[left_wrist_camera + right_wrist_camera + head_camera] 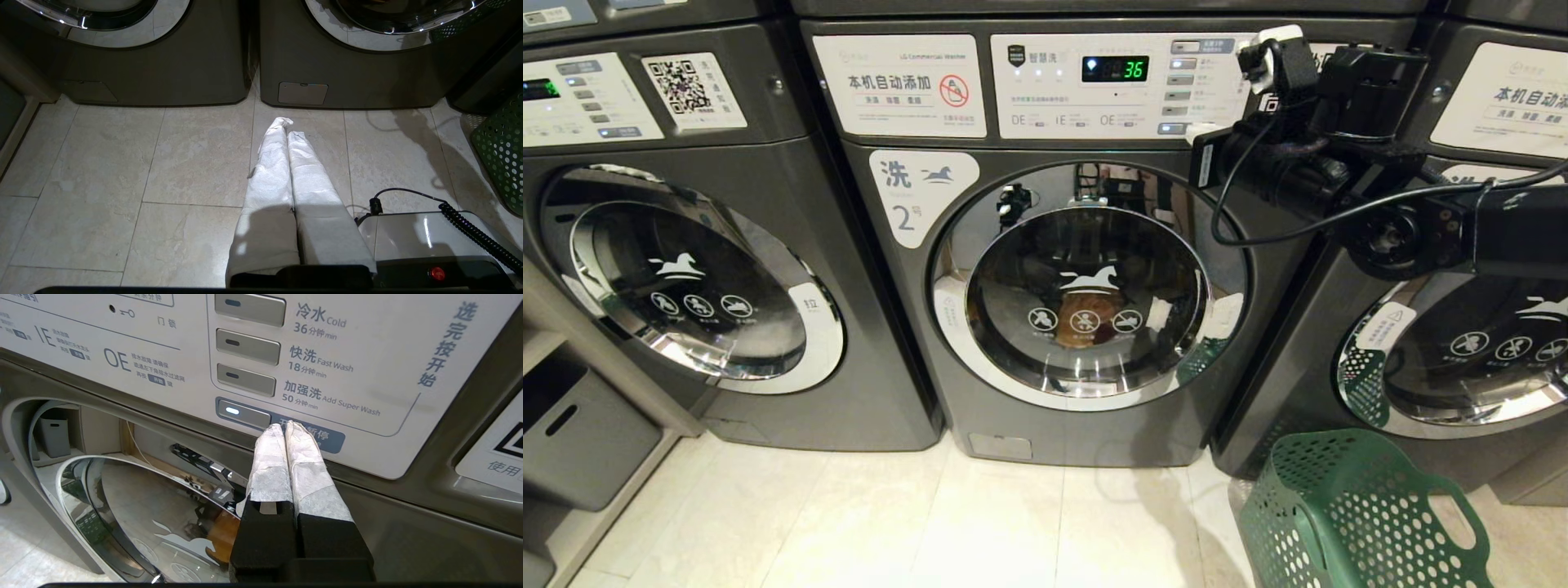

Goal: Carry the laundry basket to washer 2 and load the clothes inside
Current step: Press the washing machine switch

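Left gripper (288,126): clenched, empty, parked low over floor tiles. Washer 2 (1045,269), dark grey front-loader with chrome-ringed glass door: centre, door shut, faces me. Right gripper (286,426): clenched, empty, tips at the start button. Dark green perforated plastic laundry basket (1347,514): floor, lower right, upright, mouth up; I judge it light, stiff; take it by a handle.

Dark grey washer 2 (1086,327) with shiny silver door ring and white horse mark, white button panel (310,355) with green numbers, dark green laundry basket (1356,514) dotted with round holes, pale cream floor tiles (122,183), right gripper (288,426) with white-wrapped jaws pressed together, black behind.
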### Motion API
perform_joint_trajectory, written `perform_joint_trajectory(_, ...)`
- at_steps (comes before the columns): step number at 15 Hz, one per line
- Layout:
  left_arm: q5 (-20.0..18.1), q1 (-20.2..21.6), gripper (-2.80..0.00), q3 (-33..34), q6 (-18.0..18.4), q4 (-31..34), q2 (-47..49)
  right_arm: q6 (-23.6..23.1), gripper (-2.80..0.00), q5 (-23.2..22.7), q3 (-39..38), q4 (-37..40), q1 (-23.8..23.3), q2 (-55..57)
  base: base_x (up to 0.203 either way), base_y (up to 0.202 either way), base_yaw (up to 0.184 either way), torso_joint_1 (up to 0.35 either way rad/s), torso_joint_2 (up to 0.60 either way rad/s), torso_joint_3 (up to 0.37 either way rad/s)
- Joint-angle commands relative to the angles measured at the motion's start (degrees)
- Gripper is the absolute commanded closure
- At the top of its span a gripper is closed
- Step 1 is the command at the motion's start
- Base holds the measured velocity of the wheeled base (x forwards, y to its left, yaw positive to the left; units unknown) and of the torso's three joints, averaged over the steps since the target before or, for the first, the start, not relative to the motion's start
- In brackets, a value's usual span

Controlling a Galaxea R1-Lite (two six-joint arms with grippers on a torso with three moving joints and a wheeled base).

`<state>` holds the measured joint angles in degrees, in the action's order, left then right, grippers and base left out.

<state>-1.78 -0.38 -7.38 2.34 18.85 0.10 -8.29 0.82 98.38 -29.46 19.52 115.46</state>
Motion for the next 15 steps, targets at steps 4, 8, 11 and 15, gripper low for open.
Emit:
perform_joint_trajectory(4,0.02,0.0,0.0,-0.01,0.03,0.05,-0.01,-0.06,0.0,-0.45,-0.04,-0.15,0.8,-0.52,0.0,0.0,0.0,0.0,0.0,0.0)
perform_joint_trajectory(8,0.0,-0.06,0.0,-0.01,0.03,0.07,-0.01,-0.06,0.0,-0.93,-0.02,-0.15,0.96,-0.4,0.0,0.0,0.0,0.0,0.0,0.0)
perform_joint_trajectory(11,-0.07,0.03,0.0,-0.01,0.03,0.13,-0.01,0.03,0.0,-1.09,0.4,-0.07,1.32,-0.24,0.0,0.0,0.0,0.0,0.0,0.0)
perform_joint_trajectory(15,0.02,0.03,0.0,-0.01,0.03,0.1,-0.01,0.03,0.0,-1.79,0.79,0.02,2.19,0.5,0.0,0.0,0.0,0.0,0.0,0.0)
